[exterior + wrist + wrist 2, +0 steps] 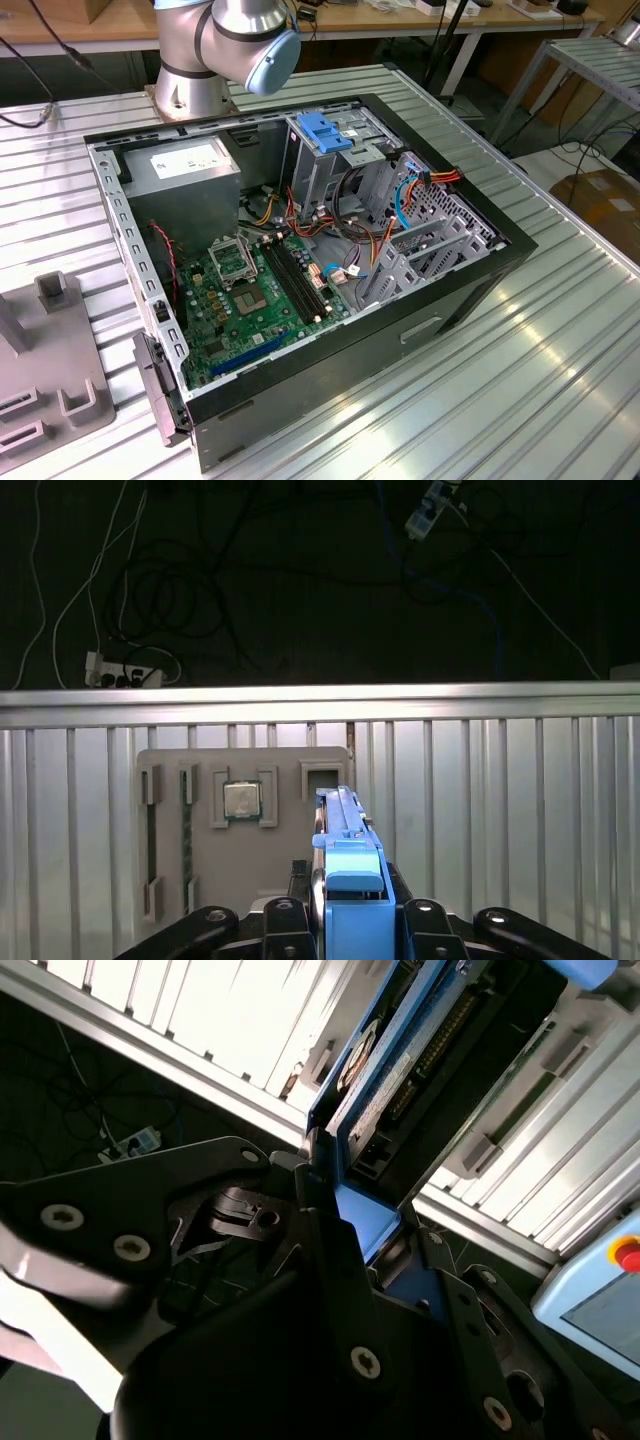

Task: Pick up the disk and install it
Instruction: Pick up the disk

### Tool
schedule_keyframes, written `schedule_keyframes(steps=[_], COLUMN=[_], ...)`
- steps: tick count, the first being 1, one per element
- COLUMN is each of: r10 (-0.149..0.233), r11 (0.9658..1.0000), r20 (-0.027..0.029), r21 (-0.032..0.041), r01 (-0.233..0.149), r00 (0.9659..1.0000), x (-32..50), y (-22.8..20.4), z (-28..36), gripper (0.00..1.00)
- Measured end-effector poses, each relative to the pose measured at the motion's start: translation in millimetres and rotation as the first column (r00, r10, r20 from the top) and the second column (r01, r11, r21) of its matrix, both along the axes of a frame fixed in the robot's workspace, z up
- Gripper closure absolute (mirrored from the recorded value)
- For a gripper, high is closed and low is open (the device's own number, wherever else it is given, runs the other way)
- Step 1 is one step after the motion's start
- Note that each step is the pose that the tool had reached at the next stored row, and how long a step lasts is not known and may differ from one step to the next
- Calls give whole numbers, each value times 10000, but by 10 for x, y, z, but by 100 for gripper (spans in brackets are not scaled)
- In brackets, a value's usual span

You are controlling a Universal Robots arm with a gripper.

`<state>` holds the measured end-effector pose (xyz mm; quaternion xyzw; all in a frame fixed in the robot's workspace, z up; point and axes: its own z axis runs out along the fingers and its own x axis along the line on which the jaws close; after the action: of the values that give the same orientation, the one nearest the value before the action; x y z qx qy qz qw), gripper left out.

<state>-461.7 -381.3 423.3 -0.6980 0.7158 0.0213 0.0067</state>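
Note:
In both wrist views my gripper (345, 925) is shut on the disk (345, 865). In the first wrist view the disk stands on edge between the black fingers, showing its blue bracket, and hangs over the ribbed metal table beside a grey fixture plate (190, 855). The second wrist view shows the disk (400, 1080) from the side, with its blue bracket, its circuit-board face and a connector row, held at its near end by my gripper (340, 1215). The open computer case (480, 290) lies on the table in the exterior view, with my arm's base (225, 45) behind it.
Inside the case are an upright metal cage with a blue handle (325, 135), a grey box with a white sticker (185, 170), a motherboard (255, 290) and loose cables (420, 185). The fixture plate (50, 350) holds a chip (240, 800). A pendant with a red button (622, 1258) lies nearby.

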Motion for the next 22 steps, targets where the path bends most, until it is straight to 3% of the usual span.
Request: schedule_keyframes(steps=[6,22], r10=[0,0], r11=[10000,10000], r20=[0,-1], r21=[0,0], r01=[0,0], r00=[10000,10000], x=[0,0], y=[0,0], z=[53,278], gripper=[63,63])
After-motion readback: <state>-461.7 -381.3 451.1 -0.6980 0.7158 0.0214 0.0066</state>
